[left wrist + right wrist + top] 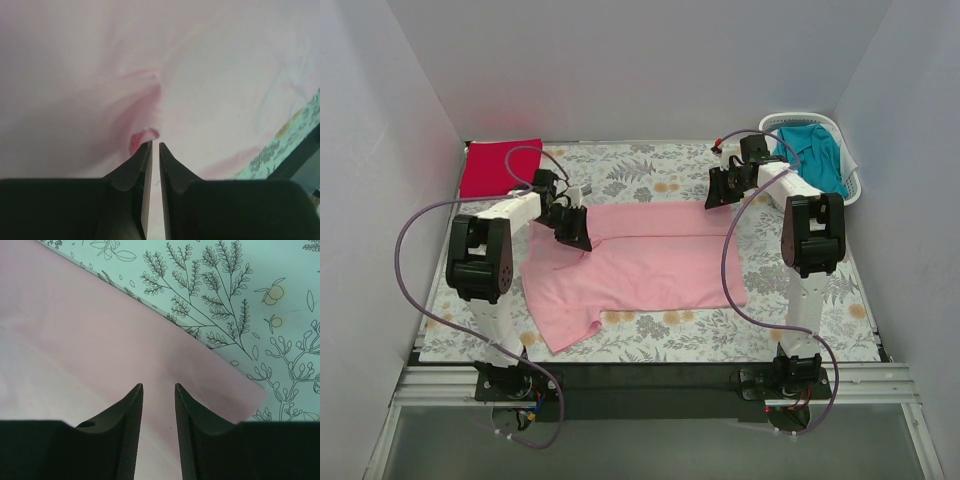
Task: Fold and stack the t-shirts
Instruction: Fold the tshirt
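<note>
The light pink t-shirt (640,262) lies spread on the floral cloth mid-table. My left gripper (576,234) is at its upper left part. In the left wrist view the gripper (155,144) is nearly closed, with pink fabric (210,90) puckered at the tips and pinched in the narrow gap. My right gripper (720,190) is at the shirt's far right corner. In the right wrist view the gripper (158,385) is open, with flat pink fabric (90,340) below it. The red t-shirt (500,166) lies folded at the back left. The teal t-shirt (812,155) lies in the basket.
The white slatted basket (850,185) stands at the back right corner. The floral cloth (650,165) covers the table and also shows in the right wrist view (240,300). White walls enclose the left, back and right sides.
</note>
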Motion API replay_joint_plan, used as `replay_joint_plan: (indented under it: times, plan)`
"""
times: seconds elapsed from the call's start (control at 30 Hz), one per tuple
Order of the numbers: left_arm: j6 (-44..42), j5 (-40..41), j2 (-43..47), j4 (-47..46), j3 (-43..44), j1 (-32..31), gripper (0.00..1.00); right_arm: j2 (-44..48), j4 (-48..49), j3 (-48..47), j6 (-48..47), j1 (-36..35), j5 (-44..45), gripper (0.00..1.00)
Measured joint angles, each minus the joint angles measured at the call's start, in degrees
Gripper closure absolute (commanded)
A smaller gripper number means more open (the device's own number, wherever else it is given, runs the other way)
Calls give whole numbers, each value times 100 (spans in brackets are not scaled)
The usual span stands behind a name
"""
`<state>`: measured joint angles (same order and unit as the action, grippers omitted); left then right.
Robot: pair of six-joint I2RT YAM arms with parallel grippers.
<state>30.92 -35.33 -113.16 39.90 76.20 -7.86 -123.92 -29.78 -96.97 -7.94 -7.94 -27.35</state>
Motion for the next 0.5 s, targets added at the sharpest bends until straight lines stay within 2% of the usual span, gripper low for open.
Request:
replay_joint_plan:
  times: [0.17,0.3,0.5]
  plan:
    - [-350,-350,859,273,-317,-85,86,-2,-31,0,-15,0,2,62]
    - [-304,-446,1362,157,-350,-98,85,0,-35,0,-24,0,-2,62]
    - [162,229,1228,-382,-358,-94,86,0,-44,0,-24,0,-4,62]
